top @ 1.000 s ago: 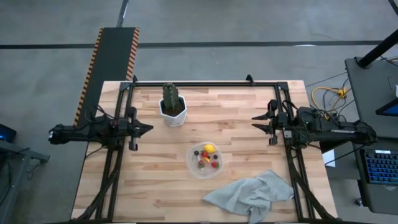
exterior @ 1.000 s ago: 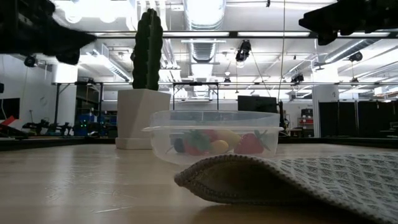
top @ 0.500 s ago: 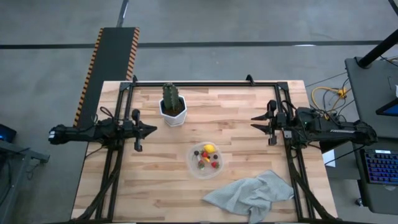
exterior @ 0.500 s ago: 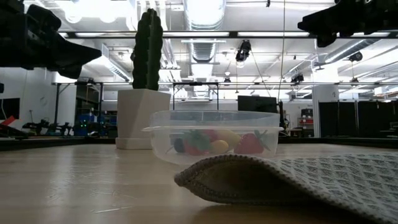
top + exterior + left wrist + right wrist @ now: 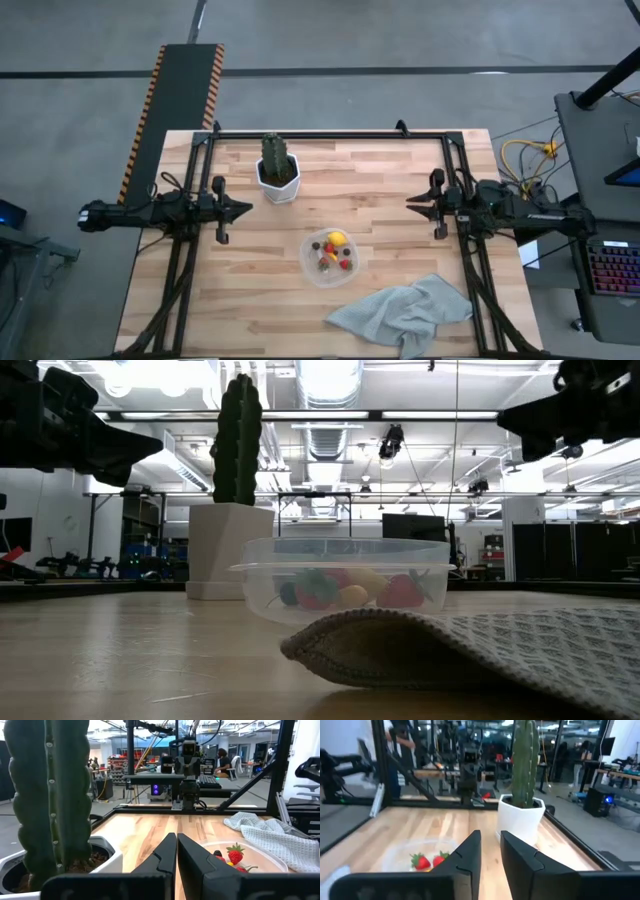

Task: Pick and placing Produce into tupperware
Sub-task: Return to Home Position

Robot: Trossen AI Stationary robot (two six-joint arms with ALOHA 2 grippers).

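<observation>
Produce (image 5: 333,254), with lemon (image 5: 338,238) and strawberries (image 5: 235,855) among it, lies inside clear container (image 5: 309,262) mid-tabletop (image 5: 370,180), between potted cactus (image 5: 275,160) and crumpled cloth (image 5: 405,312). Left gripper (image 5: 243,209) hangs over left side, fingers together, empty. Right gripper (image 5: 409,204) over right side, fingers narrowly apart, empty.

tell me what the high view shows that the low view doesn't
Only the high view: the whole table top, both arms' full length, the left gripper and right gripper facing each other across it, and the produce from above inside the tupperware. Only the low view: the room behind with ceiling lights, and the cloth, its near edge hiding the tupperware's base. Both: cactus in its white pot, tupperware, produce, cloth, parts of both arms.
</observation>
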